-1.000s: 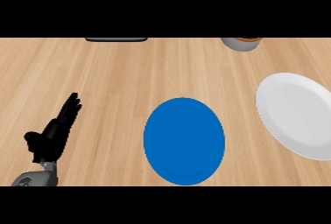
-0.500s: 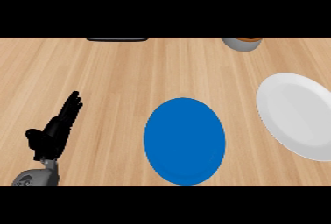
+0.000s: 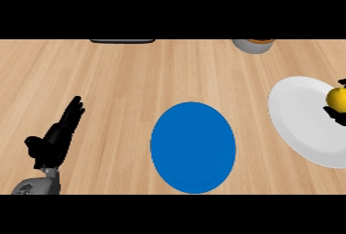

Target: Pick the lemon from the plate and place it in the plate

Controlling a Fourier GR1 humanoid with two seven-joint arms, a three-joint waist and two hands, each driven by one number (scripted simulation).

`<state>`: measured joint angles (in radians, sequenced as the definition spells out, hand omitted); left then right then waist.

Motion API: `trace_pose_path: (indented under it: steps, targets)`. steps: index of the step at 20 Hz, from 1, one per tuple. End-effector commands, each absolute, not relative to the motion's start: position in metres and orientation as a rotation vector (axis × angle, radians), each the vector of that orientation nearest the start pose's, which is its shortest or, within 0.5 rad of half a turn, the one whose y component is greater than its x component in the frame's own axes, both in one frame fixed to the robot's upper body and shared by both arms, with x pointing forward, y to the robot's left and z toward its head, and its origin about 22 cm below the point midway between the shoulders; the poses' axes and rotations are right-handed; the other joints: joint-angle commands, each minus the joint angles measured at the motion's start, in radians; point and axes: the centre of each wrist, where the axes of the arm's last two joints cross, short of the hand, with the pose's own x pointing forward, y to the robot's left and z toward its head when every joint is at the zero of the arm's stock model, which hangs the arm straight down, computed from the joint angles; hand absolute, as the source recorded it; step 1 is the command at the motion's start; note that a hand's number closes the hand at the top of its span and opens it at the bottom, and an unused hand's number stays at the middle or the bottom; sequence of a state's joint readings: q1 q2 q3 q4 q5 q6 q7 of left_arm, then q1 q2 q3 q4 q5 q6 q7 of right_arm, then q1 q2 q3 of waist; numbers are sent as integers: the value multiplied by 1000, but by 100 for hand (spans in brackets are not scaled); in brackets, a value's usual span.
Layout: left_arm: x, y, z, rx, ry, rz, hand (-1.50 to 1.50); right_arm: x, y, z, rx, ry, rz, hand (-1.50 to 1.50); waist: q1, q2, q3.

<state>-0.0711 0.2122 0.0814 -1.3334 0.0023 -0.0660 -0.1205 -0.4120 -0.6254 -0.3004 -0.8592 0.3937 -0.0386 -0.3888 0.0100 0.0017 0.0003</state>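
Head view: lemon (image 3: 337, 96) at right edge over the white plate (image 3: 300, 119), lifted or resting unclear. Black bits of the right hand (image 3: 335, 113) around it, apparently holding; mostly out of frame. Blue plate (image 3: 193, 147) holds nothing; placing on the white plate not yet done. Left hand (image 3: 56, 137) resting on table (image 3: 135, 77) at left, fingers straight, holding nothing.

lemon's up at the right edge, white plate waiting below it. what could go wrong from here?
1. The lemon and right hand sit at the view's right edge over the white plate; only dark finger parts show round the lemon, so the hold cannot be checked and it may slip.
2. The carry has already reached the white plate; a lemon let go early would likely roll.
3. On the white plate, a lemon released near the rim might roll off.
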Motion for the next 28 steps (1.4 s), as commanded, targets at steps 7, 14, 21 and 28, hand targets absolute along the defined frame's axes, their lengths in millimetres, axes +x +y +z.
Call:
trace_pose_path:
  steps: [7, 14, 21, 28]
  targets:
    - [263, 298, -15, 138, -1517, -159, 0, 338, -450, 54, -785, -1520, 284, -150, 1, 1, 1]
    - [253, 301, -23, 153, -1528, -152, 0, 301, -494, 45, -669, -1661, -81, -150, -7, 1, 2]
    - [252, 300, -20, 152, -1546, -149, 0, 233, -567, 52, -543, -1702, -234, -150, 2, 7, 4]
    - [255, 283, -18, 136, -1540, -148, 0, 161, -604, 47, -515, -1736, -119, -150, 7, 12, 9]
